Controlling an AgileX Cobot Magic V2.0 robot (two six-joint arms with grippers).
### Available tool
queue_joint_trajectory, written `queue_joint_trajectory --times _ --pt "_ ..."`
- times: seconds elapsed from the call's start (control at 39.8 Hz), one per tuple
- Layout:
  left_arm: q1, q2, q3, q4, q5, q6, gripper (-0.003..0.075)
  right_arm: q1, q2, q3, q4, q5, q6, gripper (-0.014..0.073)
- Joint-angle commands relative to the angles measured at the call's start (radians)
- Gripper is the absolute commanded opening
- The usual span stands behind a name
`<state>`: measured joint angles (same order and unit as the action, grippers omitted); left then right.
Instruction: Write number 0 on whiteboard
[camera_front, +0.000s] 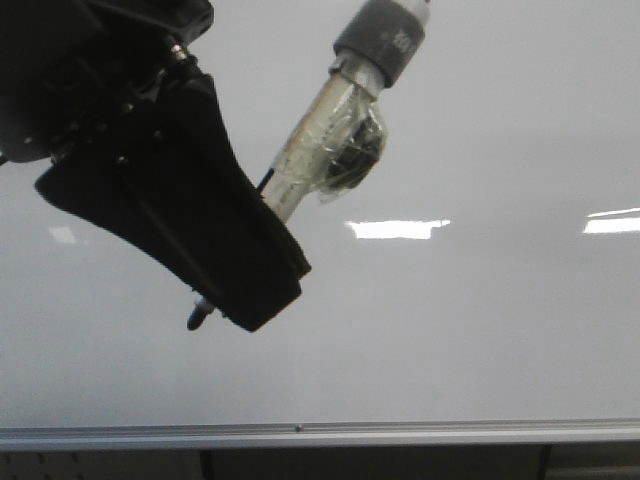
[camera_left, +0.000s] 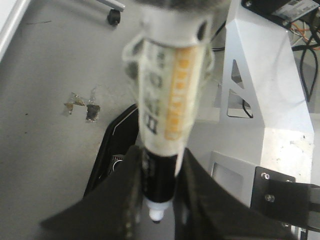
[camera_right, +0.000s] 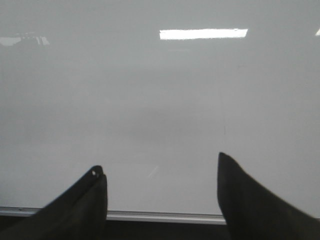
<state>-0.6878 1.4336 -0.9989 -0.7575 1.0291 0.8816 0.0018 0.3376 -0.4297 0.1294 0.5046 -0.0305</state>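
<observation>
The whiteboard fills the front view, glossy pale grey, with a silver rail along its bottom. No black loop of a number 0 shows on it in any view. My left gripper is shut on a marker wrapped in clear tape, with a grey cap end up and its dark tip pointing down left, close to the board. In the left wrist view the marker sits between the black fingers of the left gripper. My right gripper is open and empty, facing the whiteboard.
Bright rectangular light reflections lie on the board. The rail also shows in the right wrist view. Behind the marker, the left wrist view shows a grey floor, a white metal stand and a caster wheel.
</observation>
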Motion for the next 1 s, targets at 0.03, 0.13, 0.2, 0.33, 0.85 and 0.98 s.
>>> queue_joint_trajectory --times 0.03,0.13,0.2,0.33,0.85,0.98 --pt "-0.012 -0.037 -0.031 -0.060 0.018 0.008 -0.0020 0.001 0.016 -0.044 0.048 -0.033 -0.003 0.0498" --pt "-0.012 -0.037 -0.031 -0.060 0.018 0.008 -0.0020 0.008 0.035 -0.078 0.103 0.042 -0.023 0.0498" --pt "-0.012 -0.037 -0.031 -0.063 0.018 0.008 -0.0020 0.026 0.071 -0.121 0.155 0.109 -0.072 0.0498" --pt "-0.012 -0.037 -0.031 -0.063 0.018 0.008 -0.0020 0.073 0.184 -0.223 0.319 0.240 -0.199 0.0498" --pt "-0.012 -0.037 -0.031 -0.063 0.020 0.008 -0.0020 0.162 0.765 -0.605 0.909 0.773 -0.740 0.0611" --pt "-0.012 -0.037 -0.031 -0.063 0.020 0.008 -0.0020 0.220 0.870 -0.643 0.929 0.789 -0.773 0.0612"
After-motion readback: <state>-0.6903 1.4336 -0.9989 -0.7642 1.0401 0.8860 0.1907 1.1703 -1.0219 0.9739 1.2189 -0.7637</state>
